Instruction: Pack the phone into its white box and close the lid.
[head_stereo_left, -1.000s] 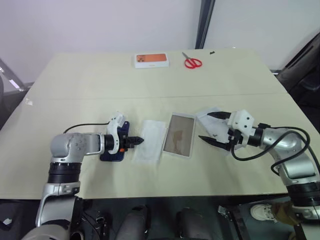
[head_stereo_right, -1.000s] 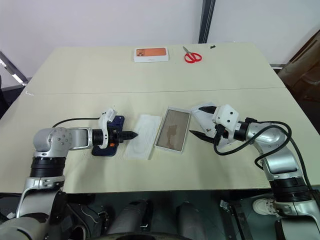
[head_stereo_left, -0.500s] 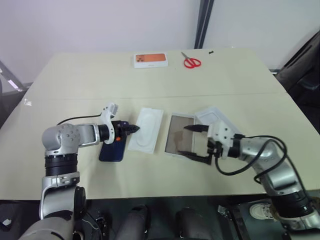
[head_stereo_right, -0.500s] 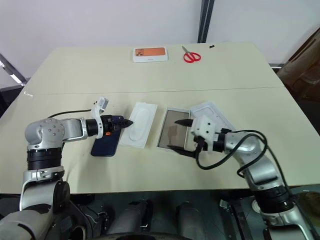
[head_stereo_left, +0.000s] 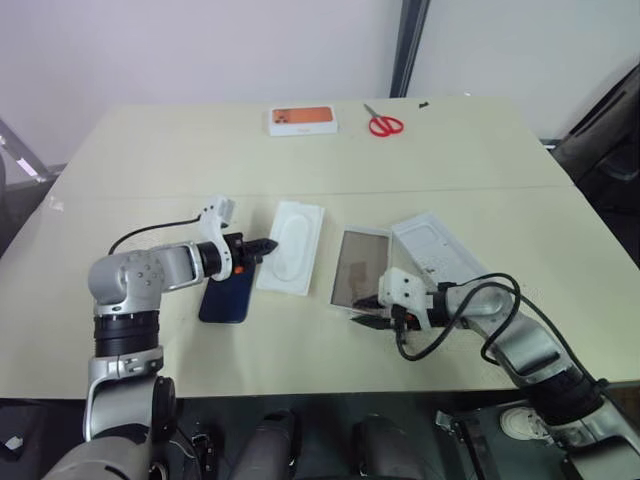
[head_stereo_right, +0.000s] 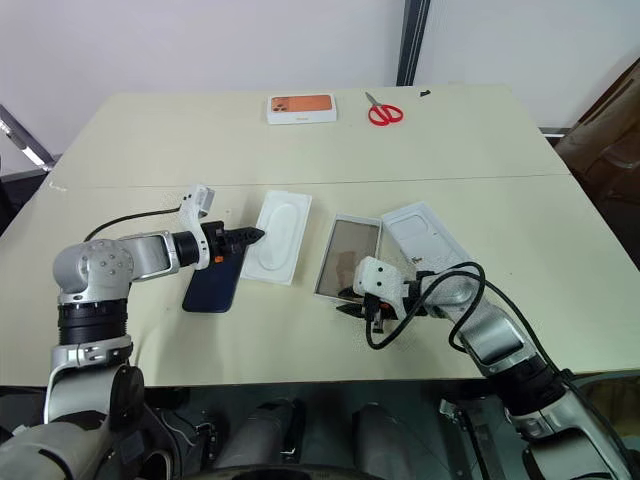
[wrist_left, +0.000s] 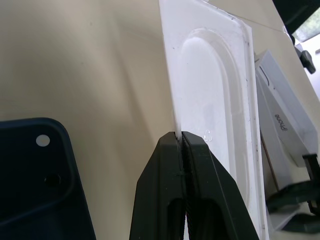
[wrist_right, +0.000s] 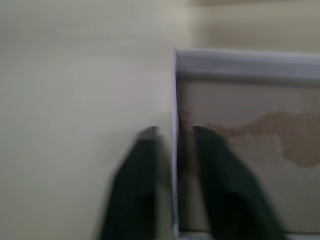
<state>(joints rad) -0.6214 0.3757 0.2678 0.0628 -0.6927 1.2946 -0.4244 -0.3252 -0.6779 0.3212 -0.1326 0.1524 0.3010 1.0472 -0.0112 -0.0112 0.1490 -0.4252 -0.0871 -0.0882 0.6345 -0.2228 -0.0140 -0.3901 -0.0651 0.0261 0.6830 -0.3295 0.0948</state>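
While "iPhone" reads on the lid (wrist_left: 285, 122), left gripper (wrist_left: 180, 136) pinches a white insert (head_stereo_left: 291, 248) beside the phone (head_stereo_left: 228, 294); right gripper (wrist_right: 172, 137) is closing on the box (head_stereo_left: 358, 280) rim

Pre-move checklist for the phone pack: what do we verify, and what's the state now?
1. Left gripper shut on the white insert edge: ok.
2. Right gripper pinching the white box rim: not yet, still closing.
3. Insert out of the box: ok.
4. Phone in the box: not ok, it lies on the table.
5. Lid closed: not ok, it lies inside-up beside the box.
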